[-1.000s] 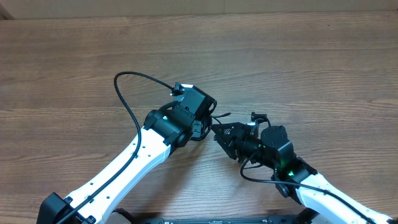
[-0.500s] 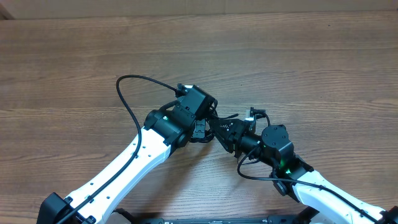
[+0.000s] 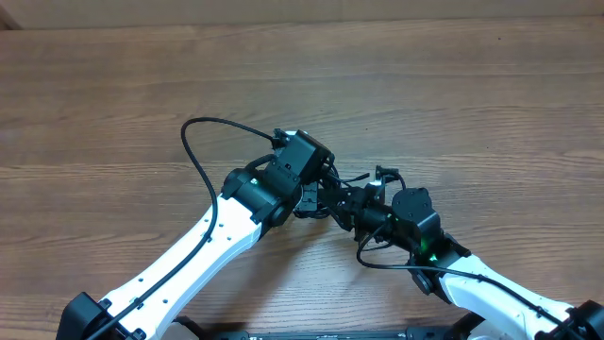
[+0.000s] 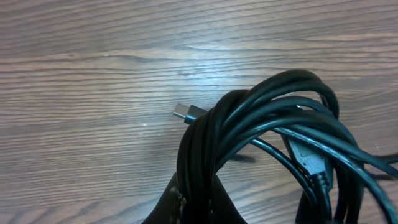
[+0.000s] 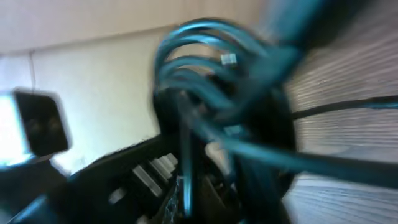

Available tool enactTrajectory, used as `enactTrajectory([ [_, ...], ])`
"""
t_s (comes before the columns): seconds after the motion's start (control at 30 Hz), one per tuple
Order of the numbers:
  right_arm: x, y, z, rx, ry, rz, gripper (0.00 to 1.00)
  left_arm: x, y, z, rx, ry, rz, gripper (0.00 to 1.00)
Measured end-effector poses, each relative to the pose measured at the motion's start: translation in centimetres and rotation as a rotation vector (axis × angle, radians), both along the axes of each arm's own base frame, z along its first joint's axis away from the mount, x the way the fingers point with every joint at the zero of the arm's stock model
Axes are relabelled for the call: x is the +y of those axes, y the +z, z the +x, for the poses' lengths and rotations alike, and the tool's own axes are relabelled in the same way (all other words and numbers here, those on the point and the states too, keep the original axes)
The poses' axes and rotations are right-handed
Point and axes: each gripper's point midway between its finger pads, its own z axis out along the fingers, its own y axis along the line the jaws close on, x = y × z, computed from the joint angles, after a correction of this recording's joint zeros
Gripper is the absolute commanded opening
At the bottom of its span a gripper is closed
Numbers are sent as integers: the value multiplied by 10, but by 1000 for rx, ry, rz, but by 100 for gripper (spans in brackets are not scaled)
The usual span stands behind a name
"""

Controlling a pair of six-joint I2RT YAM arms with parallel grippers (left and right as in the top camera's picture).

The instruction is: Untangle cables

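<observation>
Overhead, the left gripper (image 3: 307, 199) is closed on the cables (image 4: 261, 140). The left wrist view shows its dark fingers at the lower edge, pinched around the thick part of the bundle. From that grip the black strands rise and fan into several overlapping loops held well above the bench (image 3: 453, 94). One silvery plug tip (image 4: 184, 112) pokes out on the left side of the coil, and a grey connector (image 4: 311, 163) hangs among the strands to the right.

The right gripper (image 3: 333, 201) comes in from the opposite side, tip to tip with the left one, and is closed as well. Its wrist view is blurred, with loops of cable right in front of the lens, so I cannot tell whether a strand is pinned between its fingers. Both arms reach in from the near edge, and the tangle sits between them near the middle of the wooden surface.
</observation>
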Motion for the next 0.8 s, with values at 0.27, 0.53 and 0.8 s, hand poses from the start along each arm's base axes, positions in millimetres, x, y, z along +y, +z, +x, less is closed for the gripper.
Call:
enactTrajectory([
  [0.27, -25, 32, 11, -236, 121, 30, 4, 48, 4, 5, -81, 83, 261, 4],
  [0.53, -58, 1, -11, -257, 320, -41, 4, 76, 26, 36, -238, 209, 341, 4],
  [0.8, -72, -51, -25, -154, 328, -205, 29, 80, 20, 44, -198, 215, 269, 4],
])
